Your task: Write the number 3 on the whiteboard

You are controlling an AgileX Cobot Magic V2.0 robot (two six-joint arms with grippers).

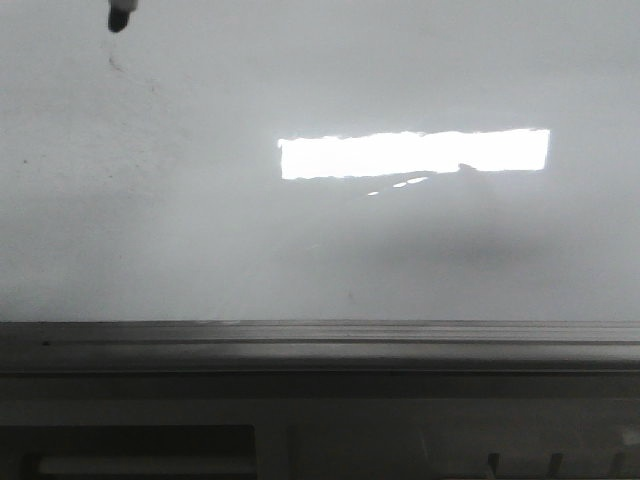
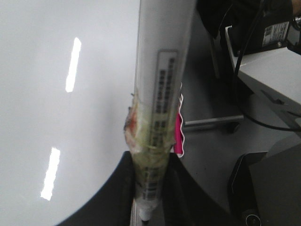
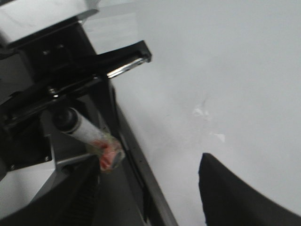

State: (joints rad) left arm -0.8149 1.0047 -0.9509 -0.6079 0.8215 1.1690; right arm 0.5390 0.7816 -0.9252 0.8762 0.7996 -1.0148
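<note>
Left gripper (image 2: 149, 188) is closed on a white marker pen (image 2: 162, 70): in the left wrist view the dark fingers (image 2: 123, 188) press both sides of the barrel at the lower centre of the frame, where yellowish tape (image 2: 150, 136) is wrapped round it, and a printed label runs along the barrel toward the top centre. Pen tip (image 1: 119, 17) shows in the front view at the upper left, dark, hard against the top edge. Just below it, a faint thin dark stroke (image 1: 116, 64) sits on the whiteboard (image 1: 300, 260); too faint to say whether it is part of the number 3, and contact between tip and board cannot be judged. Board fills most of the front view, with a bright rectangular reflection (image 1: 415, 153) right of centre and a grey metal ledge (image 1: 320, 345) along its lower edge. Right gripper (image 3: 155, 188) is wide open and holds nothing: one dark finger (image 3: 235, 193) lower right, the other lower left, whiteboard surface (image 3: 225, 70) between and beyond them. Same taped pen (image 3: 94, 139), in the black left gripper, centre left in that view.
</note>
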